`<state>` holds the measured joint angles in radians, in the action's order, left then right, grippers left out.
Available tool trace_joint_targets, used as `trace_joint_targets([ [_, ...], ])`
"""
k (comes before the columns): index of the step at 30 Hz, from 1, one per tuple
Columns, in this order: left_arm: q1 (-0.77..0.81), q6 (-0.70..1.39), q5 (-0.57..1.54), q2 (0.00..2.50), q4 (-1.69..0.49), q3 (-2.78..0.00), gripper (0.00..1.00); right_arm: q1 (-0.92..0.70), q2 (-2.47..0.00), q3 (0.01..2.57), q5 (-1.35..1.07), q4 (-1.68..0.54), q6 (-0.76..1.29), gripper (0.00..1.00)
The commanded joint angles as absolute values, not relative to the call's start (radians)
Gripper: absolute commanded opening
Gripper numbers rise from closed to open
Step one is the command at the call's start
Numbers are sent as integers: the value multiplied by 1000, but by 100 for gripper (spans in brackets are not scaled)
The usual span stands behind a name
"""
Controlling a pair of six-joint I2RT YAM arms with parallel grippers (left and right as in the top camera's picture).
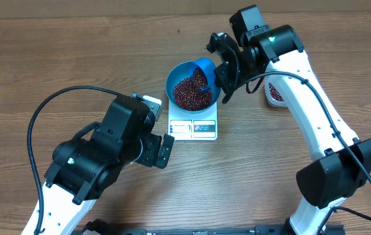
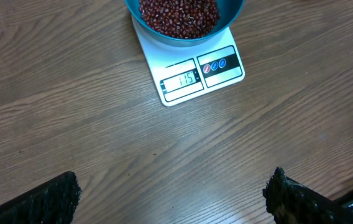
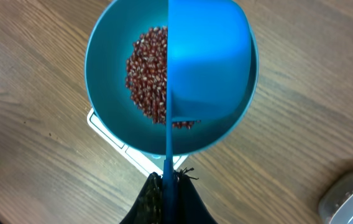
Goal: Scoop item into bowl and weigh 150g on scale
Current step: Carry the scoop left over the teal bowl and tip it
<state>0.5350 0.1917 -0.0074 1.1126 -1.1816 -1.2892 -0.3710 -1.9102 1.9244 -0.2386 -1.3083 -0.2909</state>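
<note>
Dark red-brown beans [image 1: 193,92] are heaped as a loose grainy mass in the teal-blue bowl [image 1: 172,83], which is set on the white scale [image 1: 193,128] near the middle of the wooden worktop [image 1: 55,52]. The scale's platform is overhung by the wider bowl, so that only the front strip with the pale display and the round buttons is seen; dark digits are shown in the display.

To the left, the left gripper [image 2: 173,185] is held above bare worktop in front of the scale, its jaws spread wide with nothing between them. To the right, the right gripper [image 3: 167,194] is clamped tightly on the thin handle of a bright blue scoop [image 3: 210,62]. The scoop is held over the right half of the bowl, above the beans; some beans can be seen in its mouth. Further right, a clear tub [image 1: 275,93] with more beans is partly hidden behind the right arm.
</note>
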Motion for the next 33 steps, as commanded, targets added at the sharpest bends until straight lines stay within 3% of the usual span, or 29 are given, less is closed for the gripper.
trace_joint_targets([
  [1, 530, 206, -7, 1100, -1178, -1310, 99, -385, -1864, 1989, -216, -1287, -290, 4],
  [33, 531, 206, -7, 1100, -1178, -1310, 99, -387, -1864, 2006, -206, -1318, -296, 4],
])
